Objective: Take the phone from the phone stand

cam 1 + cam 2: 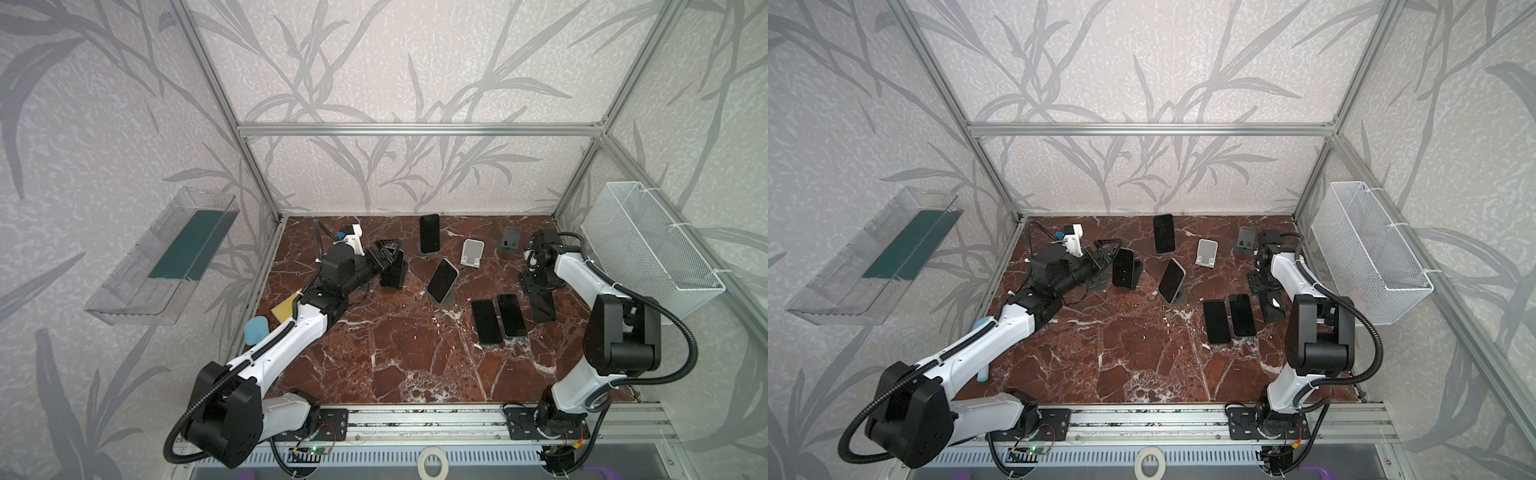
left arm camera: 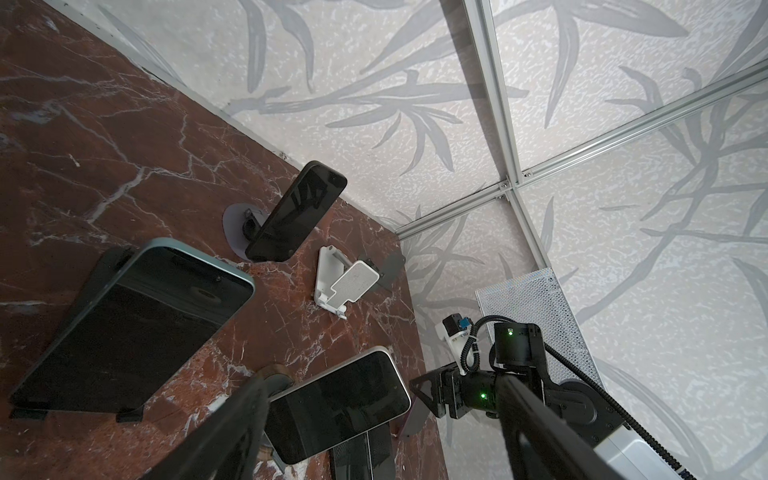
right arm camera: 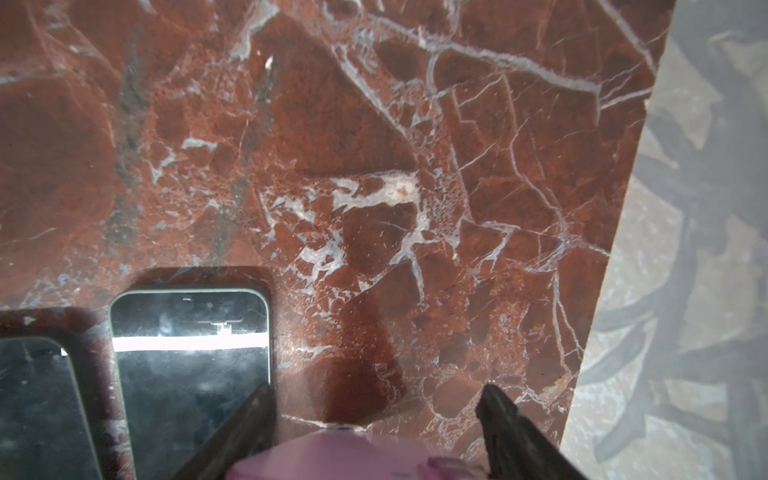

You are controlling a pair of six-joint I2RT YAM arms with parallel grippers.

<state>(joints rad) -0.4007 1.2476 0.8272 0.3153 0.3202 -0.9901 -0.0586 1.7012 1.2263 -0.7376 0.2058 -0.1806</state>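
Three phones lean on stands. One with a pale rim [image 1: 392, 270] [image 1: 1124, 268] [image 2: 124, 328] rests on a black phone stand [image 2: 129, 413]. My left gripper [image 1: 384, 253] [image 1: 1106, 249] [image 2: 380, 386] is open at that phone's upper left edge, and the phone is beside the fingers, not between them. Another phone [image 1: 429, 233] stands at the back on a round base. A white-rimmed phone [image 1: 442, 280] [image 2: 336, 403] tilts on a round stand mid-table. My right gripper [image 1: 536, 286] [image 3: 374, 395] is shut on a pink-backed phone [image 3: 332, 457] [image 1: 542, 305] low over the table.
An empty white stand [image 1: 472, 251] and an empty dark stand [image 1: 510, 241] sit at the back right. Two phones [image 1: 486, 321] [image 1: 512, 316] lie flat. A white mesh basket [image 1: 652, 245] hangs on the right wall, a clear tray [image 1: 162, 257] on the left wall.
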